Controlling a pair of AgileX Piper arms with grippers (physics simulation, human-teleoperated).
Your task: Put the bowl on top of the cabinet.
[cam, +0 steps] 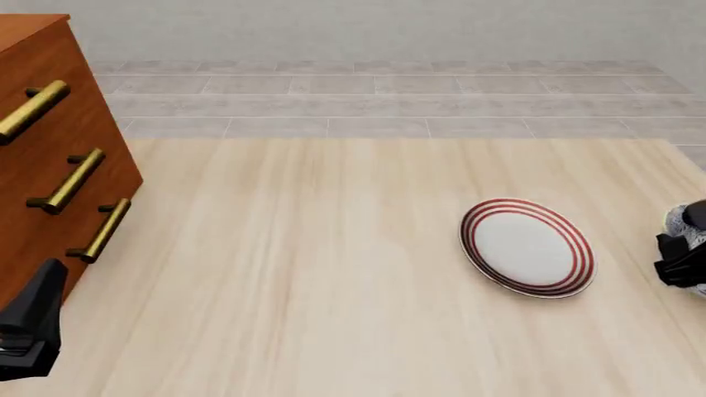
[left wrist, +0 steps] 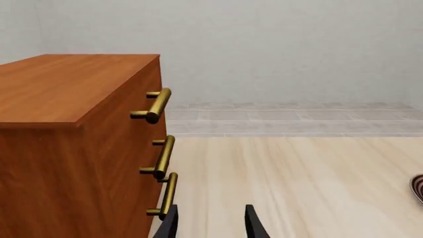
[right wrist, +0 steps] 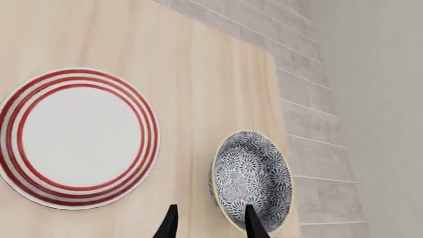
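Observation:
The bowl (right wrist: 254, 171), white with a dense dark floral pattern and a pale rim, sits on the table beside the red-ringed plate. My right gripper (right wrist: 210, 225) is open, and the bowl's near rim lies between its two fingers; contact cannot be judged. In the front view only a sliver of the bowl (cam: 673, 222) shows behind the right gripper (cam: 679, 263) at the right edge. The reddish-brown cabinet (left wrist: 59, 89) with brass bar handles stands at the far left (cam: 45, 165). My left gripper (left wrist: 211, 225) is open and empty, low beside the cabinet's bottom handle, at the front left (cam: 33, 327).
A flat white plate with red rings (cam: 527, 246) lies on the table right of centre, just left of the bowl (right wrist: 78, 138). The light wooden table (cam: 309, 273) stretches between cabinet and plate. A grey tiled floor (cam: 375, 99) lies beyond its far edge.

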